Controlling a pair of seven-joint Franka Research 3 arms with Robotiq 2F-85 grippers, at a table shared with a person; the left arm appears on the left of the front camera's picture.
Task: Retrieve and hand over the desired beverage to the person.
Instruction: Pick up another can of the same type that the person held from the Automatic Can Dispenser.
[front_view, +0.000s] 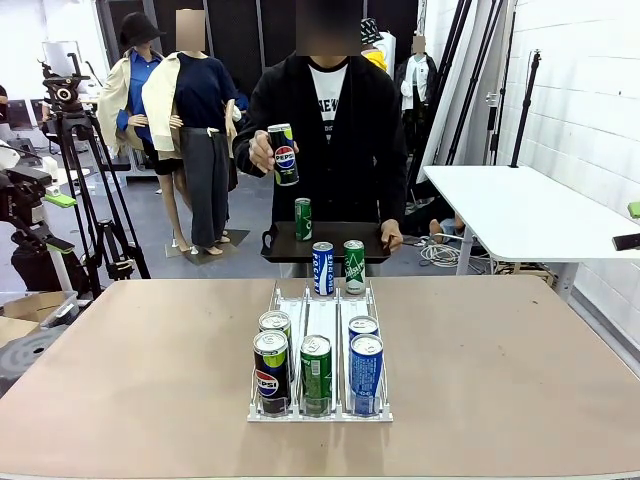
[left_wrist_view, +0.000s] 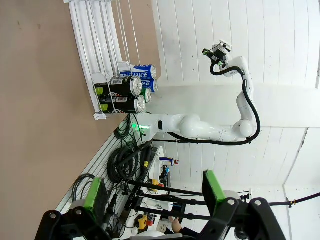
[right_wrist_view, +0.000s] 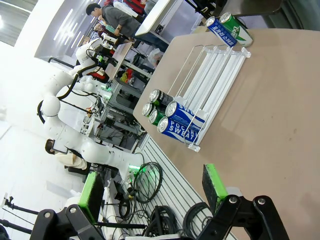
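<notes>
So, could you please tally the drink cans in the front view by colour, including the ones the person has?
Black cans: 3
Green cans: 3
Blue cans: 3
Total: 9

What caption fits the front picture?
Person holds up a Pepsi can behind a rack of drink cans.

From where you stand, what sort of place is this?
Probably a robotics research lab rather than a shop: there is a white robot arm, a camera on a tripod and bundles of coiled cables.
</notes>
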